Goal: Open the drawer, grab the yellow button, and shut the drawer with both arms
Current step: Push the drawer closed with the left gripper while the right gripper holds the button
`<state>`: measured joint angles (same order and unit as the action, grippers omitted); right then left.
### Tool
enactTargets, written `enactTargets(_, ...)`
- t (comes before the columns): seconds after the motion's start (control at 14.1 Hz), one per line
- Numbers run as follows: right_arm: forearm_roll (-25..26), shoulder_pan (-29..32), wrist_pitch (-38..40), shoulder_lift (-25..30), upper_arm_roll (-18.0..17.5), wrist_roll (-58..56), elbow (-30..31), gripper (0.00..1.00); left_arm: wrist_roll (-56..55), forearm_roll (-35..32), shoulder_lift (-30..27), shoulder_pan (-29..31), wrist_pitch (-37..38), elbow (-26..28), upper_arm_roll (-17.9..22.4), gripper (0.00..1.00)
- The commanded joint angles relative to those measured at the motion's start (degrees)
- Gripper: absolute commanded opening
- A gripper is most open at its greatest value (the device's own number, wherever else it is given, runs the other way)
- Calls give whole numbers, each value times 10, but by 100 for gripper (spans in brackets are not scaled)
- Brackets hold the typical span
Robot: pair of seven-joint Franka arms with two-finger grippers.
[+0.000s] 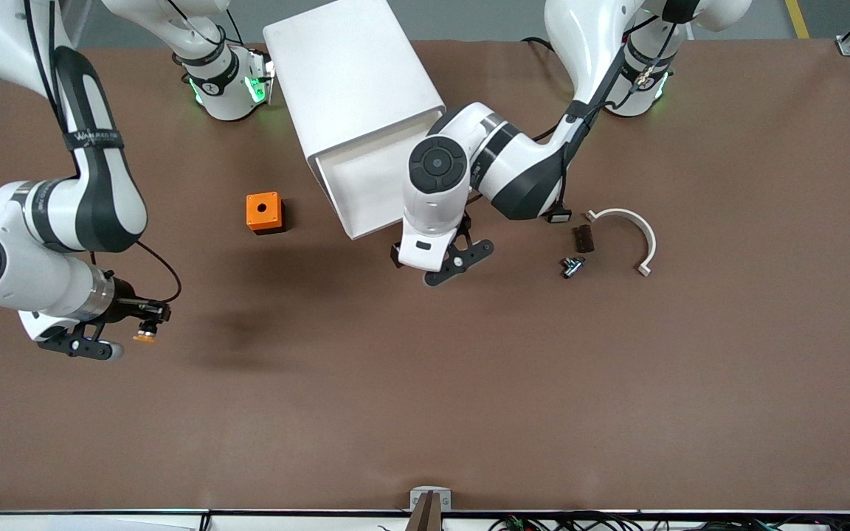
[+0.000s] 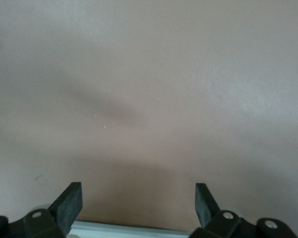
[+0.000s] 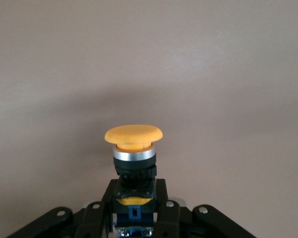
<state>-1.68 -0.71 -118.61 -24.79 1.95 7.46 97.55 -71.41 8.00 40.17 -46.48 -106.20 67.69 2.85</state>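
Observation:
The white cabinet [image 1: 351,81] stands at the back middle of the table. Its top drawer [image 1: 370,184] is pulled out toward the front camera, and its white inside shows bare. My left gripper [image 1: 460,262] is open and empty, high over the table just beside the drawer's front corner. In the left wrist view [image 2: 139,191] its fingers stand wide apart over bare brown table. My right gripper [image 1: 149,318] is shut on the button [image 1: 145,336], over the table toward the right arm's end. In the right wrist view the button's orange cap [image 3: 133,135] points away from the gripper [image 3: 135,196].
An orange cube with a round hole [image 1: 264,212] sits between the cabinet and the right arm. A white curved bracket [image 1: 635,236], a small dark brown part [image 1: 582,238] and a small black-and-silver part [image 1: 571,265] lie toward the left arm's end.

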Motion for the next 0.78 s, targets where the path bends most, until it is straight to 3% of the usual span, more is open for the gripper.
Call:
enactTargets(0.0,11,36,-34,-24,-12,-49,2,0,-12,8,-5,-14,-2,2,1,100)
enactTargets(0.35,11,77,-122,-86,-12,-117,6,1,-12,26,-5,-35,3,2,0,100)
enactTargets(0.71,11,91,-149,-119,-12,-117,10,1,-12,68,-5,-55,7,2,-1,100)
